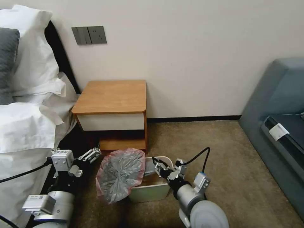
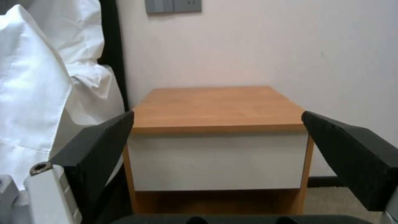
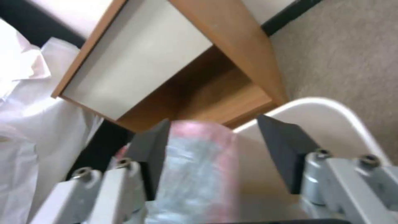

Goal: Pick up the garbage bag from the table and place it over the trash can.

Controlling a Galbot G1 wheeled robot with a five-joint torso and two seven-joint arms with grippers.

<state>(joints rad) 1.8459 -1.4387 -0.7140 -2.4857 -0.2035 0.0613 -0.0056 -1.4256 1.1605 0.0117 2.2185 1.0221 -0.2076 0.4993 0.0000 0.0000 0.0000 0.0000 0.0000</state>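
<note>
Right gripper (image 1: 157, 163) hangs over the small cream-beige rectangular plastic trash can (image 1: 151, 191), fingers (image 3: 286, 149) spread apart, nothing pinched between them. Just beside it, the thin crinkly grey translucent garbage bag (image 1: 121, 174) with pink-red edging drapes over the can's left rim, spilling down its outer side toward the carpet (image 1: 228, 158). Left gripper (image 1: 92, 155) sits off near the bed (image 1: 25, 126), also spread wide, facing the small orange-brown wooden table (image 1: 112, 96) with its white drawer front, whose top is bare.
</note>
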